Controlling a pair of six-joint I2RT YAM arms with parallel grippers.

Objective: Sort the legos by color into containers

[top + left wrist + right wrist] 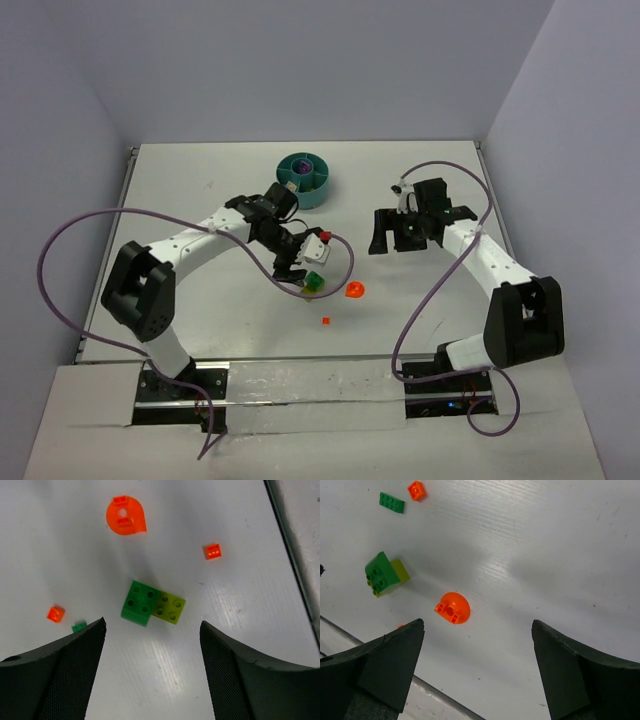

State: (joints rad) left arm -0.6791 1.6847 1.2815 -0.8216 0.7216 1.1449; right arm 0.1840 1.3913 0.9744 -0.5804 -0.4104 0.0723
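The teal bowl (303, 178) stands at the back centre with purple and lime bits in its compartments. A dark green brick (140, 602) touches a lime brick (169, 608) on the table. An orange round piece (125, 516), two small orange cubes (212, 551) (55, 613) and a tiny green bit (78, 627) lie around them. My left gripper (152, 670) is open and empty, hovering just short of the green pair (313, 283). My right gripper (477, 665) is open and empty, right of the orange round piece (453, 608).
In the right wrist view a flat green plate (391, 502) and a small orange cube (416, 490) lie beyond the green pair (382, 571). A metal strip (295, 555) marks the table's near edge. Purple cables loop over the table beside both arms.
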